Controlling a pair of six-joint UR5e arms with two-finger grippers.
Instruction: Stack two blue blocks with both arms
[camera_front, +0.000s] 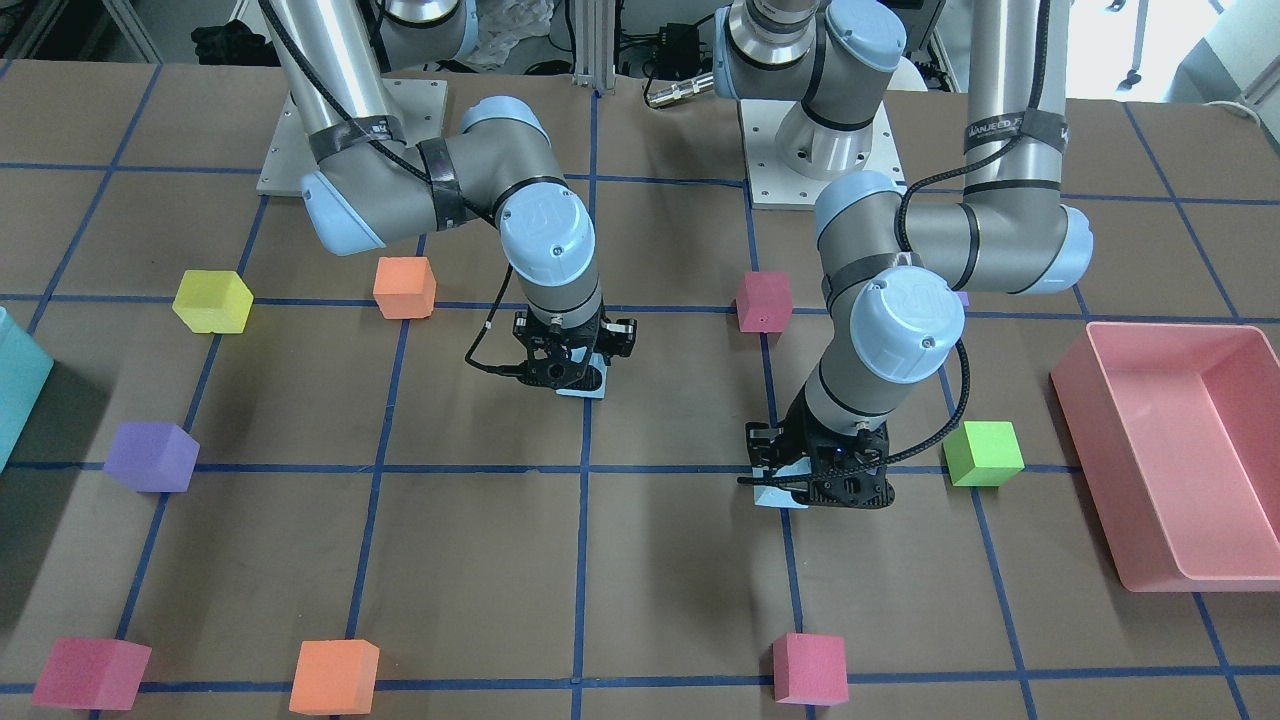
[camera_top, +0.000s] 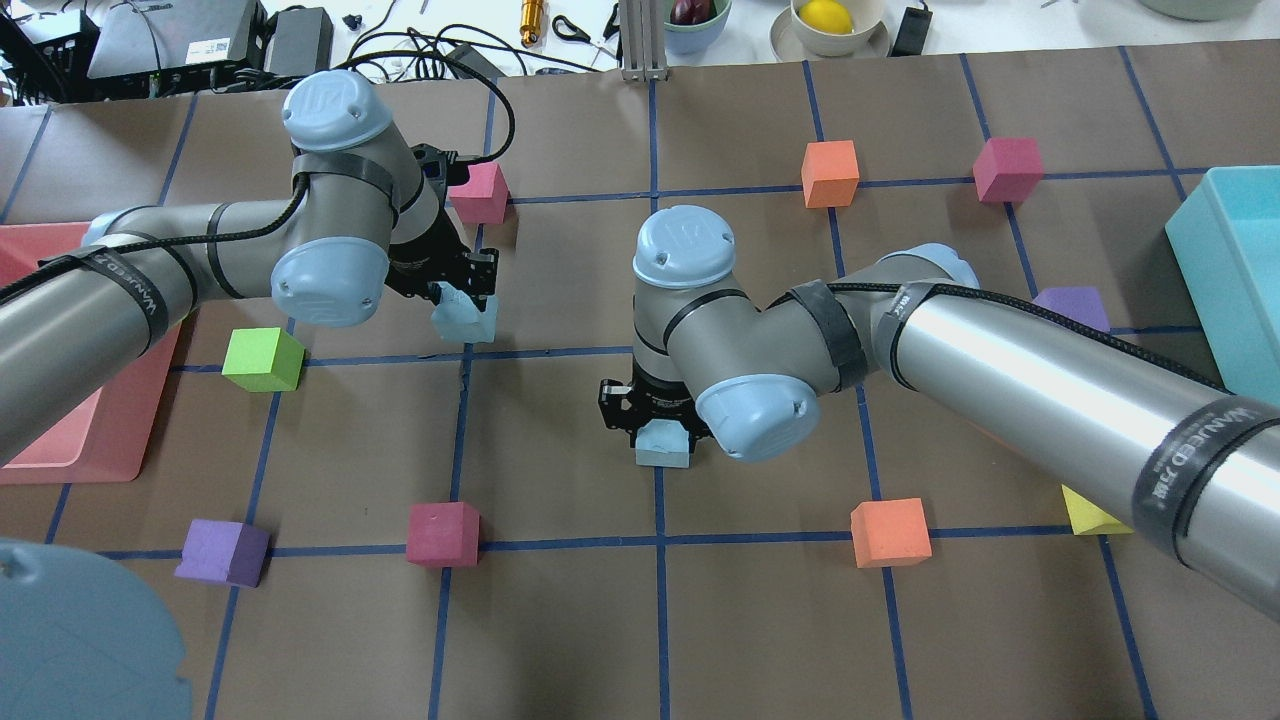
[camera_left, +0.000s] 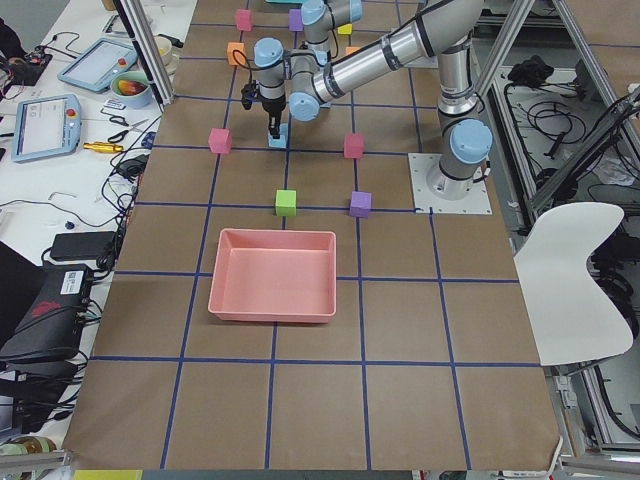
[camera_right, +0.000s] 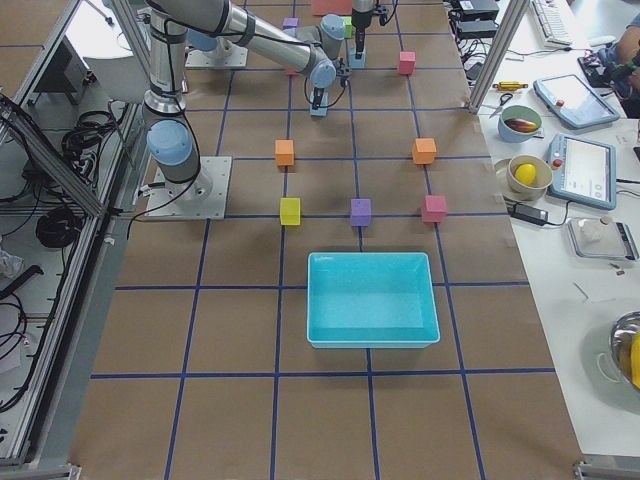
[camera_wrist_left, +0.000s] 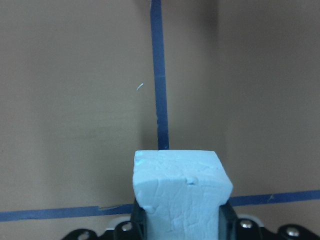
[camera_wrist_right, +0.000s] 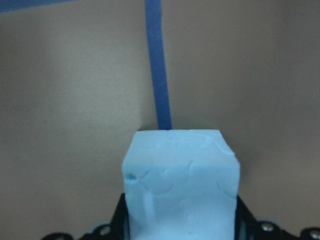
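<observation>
My bench and the room around it

I work over a table (camera_top: 560, 620) papered brown and squared off with blue tape (camera_top: 660, 600); a white side bench (camera_right: 570, 330) carries tablets (camera_right: 585, 165) and a bowl (camera_right: 527, 175); a white chair (camera_left: 578, 285) stands beside the table; black cables (camera_left: 590, 110) trail near it; the light is bright and even.

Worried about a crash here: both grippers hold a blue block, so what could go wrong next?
Left gripper and right gripper both hold blocks, so they could collide when converging. The left block sticks out of the grip; soft foam may tilt, skewing the stack on the right block.
</observation>
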